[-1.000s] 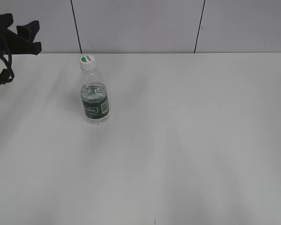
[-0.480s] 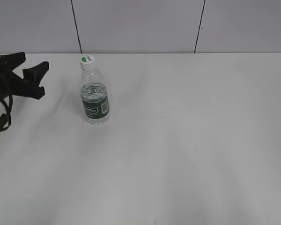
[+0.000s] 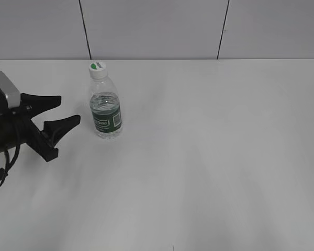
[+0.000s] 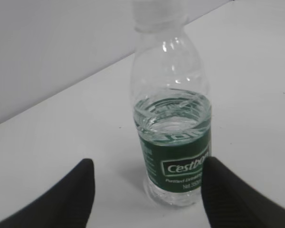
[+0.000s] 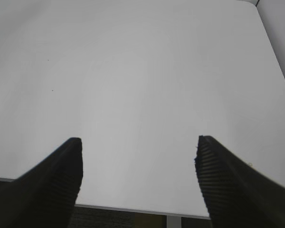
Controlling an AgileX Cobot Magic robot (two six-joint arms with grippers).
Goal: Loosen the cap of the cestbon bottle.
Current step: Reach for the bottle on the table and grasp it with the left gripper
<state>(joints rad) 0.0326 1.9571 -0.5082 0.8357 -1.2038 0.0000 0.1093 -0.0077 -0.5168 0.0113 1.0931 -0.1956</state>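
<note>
Left gripper [image 3: 65,112] closing in on the cestbon bottle [image 3: 106,107], jaws spread and empty.

In the exterior view, the left gripper is now sitting low and just to the left of the bottle, having come down and across from the far left edge over the last second; the bottle is standing upright on the white table [image 3: 209,157], left of centre near the back wall, unmoved, with the cap [image 3: 98,69] still seated on its neck. In the left wrist view, the bottle [image 4: 173,128] is filling the gap ahead of the two dark fingertips [image 4: 78,190], not yet touched, which suggests a steadying grasp on the body is coming. In the right wrist view, the right gripper [image 5: 137,180] is hanging wide apart over bare table, holding nothing, so the twisting has not begun.
</note>
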